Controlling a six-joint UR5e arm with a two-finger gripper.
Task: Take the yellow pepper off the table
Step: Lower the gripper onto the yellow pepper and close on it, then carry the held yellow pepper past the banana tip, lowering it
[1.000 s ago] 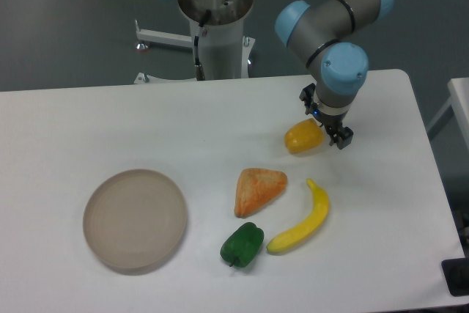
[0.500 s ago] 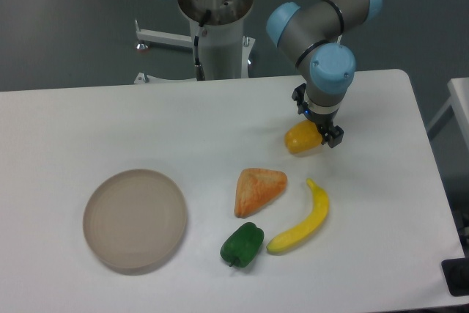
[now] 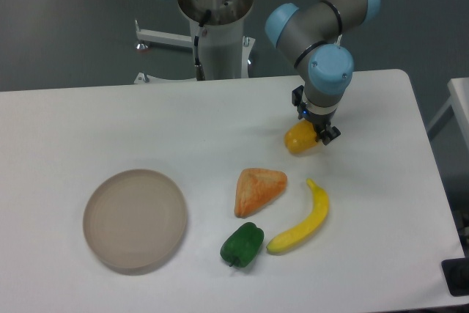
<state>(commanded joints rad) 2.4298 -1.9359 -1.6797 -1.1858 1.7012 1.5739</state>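
Note:
The yellow pepper (image 3: 296,142), small, stubby and yellow-orange, lies on the white table (image 3: 110,122) right of centre. My gripper (image 3: 314,124) points down right over the pepper's right half and hides that part. Its fingers (image 3: 327,134) stand apart, one at the pepper's near right side and one behind it, so the gripper looks open around the pepper. The pepper still rests on the table.
An orange triangular wedge (image 3: 258,188), a long yellow banana (image 3: 302,222) and a green pepper (image 3: 241,245) lie in front of the yellow pepper. A round beige plate (image 3: 135,219) sits at the front left. The robot's base (image 3: 216,27) stands behind the table.
The gripper has moved left from beside the pepper's right end to over the pepper and now covers more of it. The pepper has not moved.

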